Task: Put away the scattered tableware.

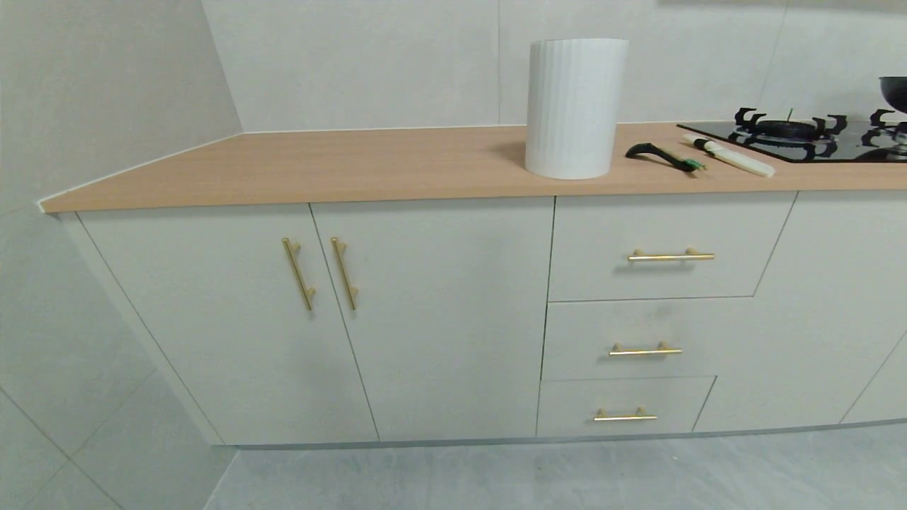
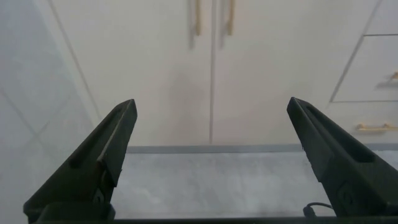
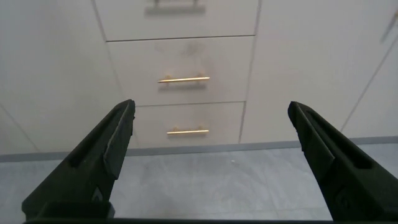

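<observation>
On the wooden countertop (image 1: 319, 166) stands a tall white ribbed cylinder container (image 1: 574, 106). Just right of it lie a black-handled utensil (image 1: 662, 156) and a cream-coloured utensil with a dark band (image 1: 730, 156). My left gripper (image 2: 211, 112) is open and empty, held low in front of the double cabinet doors (image 2: 211, 62). My right gripper (image 3: 211, 112) is also open and empty, facing the lower drawers (image 3: 183, 79) above the floor.
A black gas hob (image 1: 801, 134) with pot supports sits at the counter's right end, with a dark pot (image 1: 894, 88) at the edge. Below are two cabinet doors with gold handles (image 1: 319, 273) and a stack of three drawers (image 1: 659, 255). Tiled walls close the left corner.
</observation>
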Controlling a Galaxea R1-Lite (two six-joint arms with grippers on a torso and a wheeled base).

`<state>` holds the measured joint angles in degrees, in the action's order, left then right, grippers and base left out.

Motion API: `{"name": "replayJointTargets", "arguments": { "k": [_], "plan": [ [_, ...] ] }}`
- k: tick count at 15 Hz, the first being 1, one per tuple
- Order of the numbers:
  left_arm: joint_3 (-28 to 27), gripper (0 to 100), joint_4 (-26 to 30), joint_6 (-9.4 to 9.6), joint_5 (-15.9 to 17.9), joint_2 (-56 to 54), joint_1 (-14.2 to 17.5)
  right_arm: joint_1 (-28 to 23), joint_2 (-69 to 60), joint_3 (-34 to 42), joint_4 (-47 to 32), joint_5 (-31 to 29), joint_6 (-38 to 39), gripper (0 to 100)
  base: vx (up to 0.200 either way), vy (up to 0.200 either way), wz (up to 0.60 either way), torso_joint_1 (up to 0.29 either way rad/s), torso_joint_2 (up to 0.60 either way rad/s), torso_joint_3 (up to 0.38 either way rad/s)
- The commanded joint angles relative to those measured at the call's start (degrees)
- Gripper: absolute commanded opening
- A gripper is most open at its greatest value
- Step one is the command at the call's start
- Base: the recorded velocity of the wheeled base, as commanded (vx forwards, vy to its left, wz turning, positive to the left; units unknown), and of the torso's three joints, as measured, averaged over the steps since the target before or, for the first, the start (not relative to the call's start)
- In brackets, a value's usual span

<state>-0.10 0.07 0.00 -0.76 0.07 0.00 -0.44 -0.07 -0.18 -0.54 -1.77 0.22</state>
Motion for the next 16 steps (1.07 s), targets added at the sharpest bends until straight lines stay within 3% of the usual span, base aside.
{"name": "replayJointTargets", "arguments": {
  "k": [1,9,12,16],
  "plan": [
    [0.0,100,-0.1,0.00,0.0,0.0,0.0,0.0,0.1,0.0,0.0,0.0,0.0,100,0.000,0.000,0.00,0.000,0.00,0.000],
    [0.0,100,-0.1,0.00,0.1,0.0,0.0,0.0,0.1,0.0,0.0,0.0,0.0,100,0.000,0.000,0.00,0.000,0.00,0.000],
    [0.0,100,-0.1,0.00,0.0,0.0,0.0,0.0,0.1,0.0,0.0,0.0,0.0,100,0.200,0.000,0.00,0.001,0.00,0.002],
    [0.0,100,-0.1,0.00,0.0,0.0,0.0,0.0,0.1,0.0,0.0,0.0,-0.1,100,0.000,0.000,0.00,0.000,0.00,0.000]
  ]
}}
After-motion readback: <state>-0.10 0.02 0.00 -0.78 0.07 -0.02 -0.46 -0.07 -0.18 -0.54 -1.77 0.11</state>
